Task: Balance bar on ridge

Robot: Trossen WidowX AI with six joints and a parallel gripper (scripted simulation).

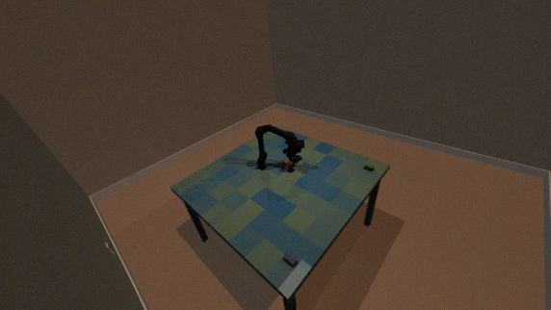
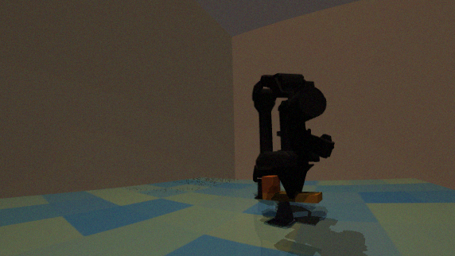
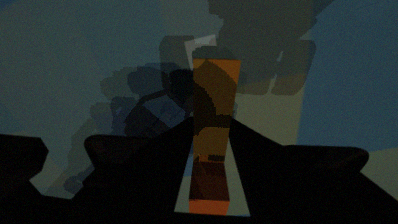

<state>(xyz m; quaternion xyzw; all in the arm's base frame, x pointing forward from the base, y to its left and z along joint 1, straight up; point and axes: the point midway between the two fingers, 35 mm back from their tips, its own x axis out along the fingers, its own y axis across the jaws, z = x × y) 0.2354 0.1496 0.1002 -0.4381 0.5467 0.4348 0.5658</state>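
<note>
With the orange bar (image 1: pixel 287 164) (image 2: pixel 313 197) (image 3: pixel 216 95) pinched in the gripper's (image 1: pixel 290 165) (image 2: pixel 293 197) (image 3: pixel 212 131) jaws above the dark ridge (image 2: pixel 284 214), a tip toward nine o'clock in the exterior view may be caused by release off the block-weighted bar's balance point.

In the exterior view, the bar (image 2: pixel 314 197) (image 3: pixel 216 95) lies over the ridge (image 2: pixel 284 215), right of centre, above the worktop (image 1: pixel 270 231) (image 2: pixel 131 234).

You see a tabletop (image 1: pixel 270 202) (image 2: pixel 131 234) with a smooth, faintly glossy finish, its surface giving back dim reflections. Your arm (image 1: pixel 260 144) (image 2: pixel 266 131) looks matt black. The orange bar (image 2: pixel 314 196) (image 3: pixel 215 100) appears smooth, while the walls (image 1: pixel 409 72) (image 2: pixel 119 99) look matt; you cannot tell the bar's material.
</note>
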